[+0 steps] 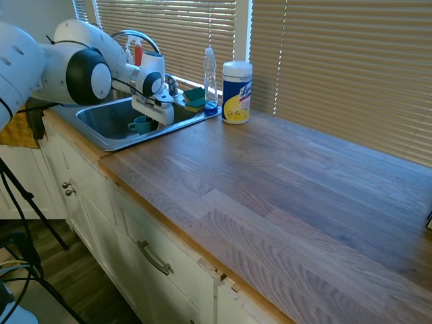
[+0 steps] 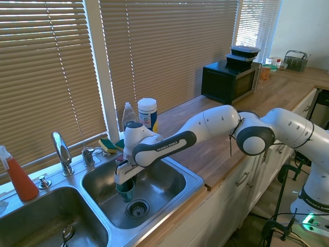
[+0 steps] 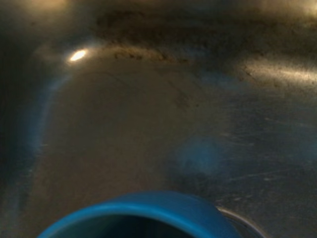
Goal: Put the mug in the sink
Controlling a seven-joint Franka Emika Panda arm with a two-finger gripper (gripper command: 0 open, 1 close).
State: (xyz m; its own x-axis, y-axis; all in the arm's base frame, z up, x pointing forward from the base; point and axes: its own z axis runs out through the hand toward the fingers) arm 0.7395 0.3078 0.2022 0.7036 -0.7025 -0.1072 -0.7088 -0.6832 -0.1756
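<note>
**Arm stretched out, claw pointing down**

The white arm reaches far out from its base, elbow bent, wrist turned downward. The claw (image 2: 125, 181) hangs vertical, fingers closed around the rim of the mug (image 2: 125, 190).

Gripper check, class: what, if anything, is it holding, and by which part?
The gripper holds the teal mug by its upper rim, inside the nearer basin of the sink. Whether the mug's base touches the basin floor cannot be told.

Home kitchen: steel double sink (image 2: 193, 181), wood countertop (image 1: 290, 182), microwave (image 2: 229, 80), cabinets (image 1: 145, 253), window blinds (image 2: 46, 67).
</note>
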